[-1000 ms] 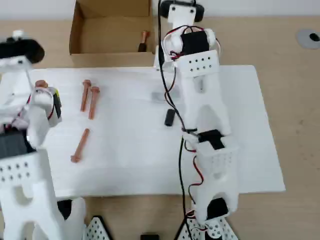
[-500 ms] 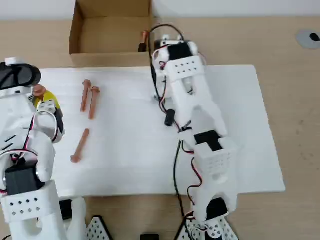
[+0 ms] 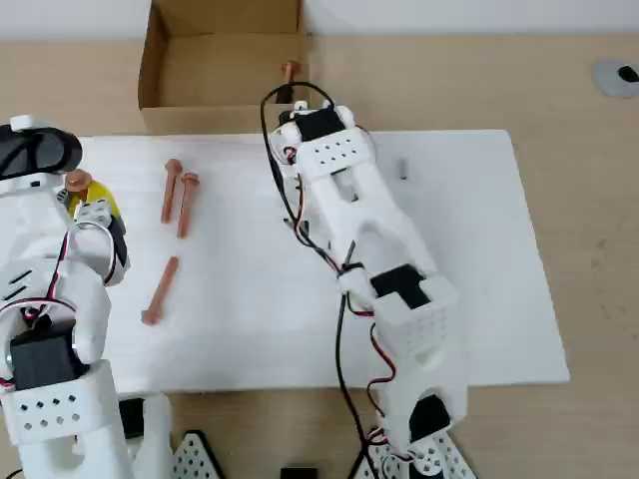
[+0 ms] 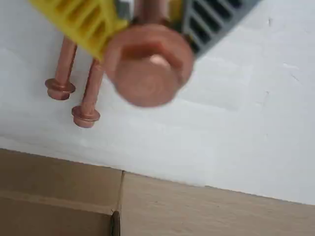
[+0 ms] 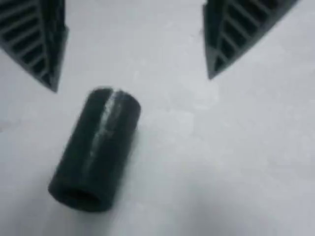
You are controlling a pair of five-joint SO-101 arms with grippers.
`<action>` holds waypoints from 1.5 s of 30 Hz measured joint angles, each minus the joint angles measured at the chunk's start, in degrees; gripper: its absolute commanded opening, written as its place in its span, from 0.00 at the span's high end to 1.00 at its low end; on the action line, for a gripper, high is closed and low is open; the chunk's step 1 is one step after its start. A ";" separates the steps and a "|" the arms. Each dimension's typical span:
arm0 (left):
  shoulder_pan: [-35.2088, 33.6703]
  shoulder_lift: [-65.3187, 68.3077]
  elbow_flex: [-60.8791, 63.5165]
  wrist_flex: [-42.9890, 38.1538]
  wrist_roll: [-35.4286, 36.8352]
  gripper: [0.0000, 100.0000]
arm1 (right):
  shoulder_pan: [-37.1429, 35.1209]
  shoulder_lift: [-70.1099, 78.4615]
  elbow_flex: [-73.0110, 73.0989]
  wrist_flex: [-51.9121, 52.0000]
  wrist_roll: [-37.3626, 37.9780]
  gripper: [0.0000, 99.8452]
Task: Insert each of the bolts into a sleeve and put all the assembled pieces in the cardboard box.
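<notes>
- Held bolt [image 4: 147, 64]: clamped by its shank in the left jaws, above the far-left edge of the white sheet [image 3: 479, 299], head facing the wrist camera.
- Pair of bolts [image 3: 170, 192]: side by side on the sheet, long axes near-to-far, heads at the far end.
- Third bolt [image 3: 160, 290]: nearer, slanted, head at its near-left end.
- Sleeve [image 5: 96, 150]: on its side on the sheet, under the wide-open right jaws, touching neither.
- Cardboard box [image 3: 220, 118]: on the bench [image 3: 579, 200], just beyond the sheet's far edge.
</notes>
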 measured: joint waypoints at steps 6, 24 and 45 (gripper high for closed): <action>0.00 -0.18 0.00 0.97 0.00 0.99 | 0.18 0.00 5.10 -5.10 0.00 0.77; 0.00 -0.18 0.00 1.14 0.00 0.99 | 3.96 0.00 6.33 -12.40 6.51 0.77; 0.00 -0.18 0.00 1.14 0.00 0.99 | 3.87 -1.67 13.45 -13.63 6.68 0.79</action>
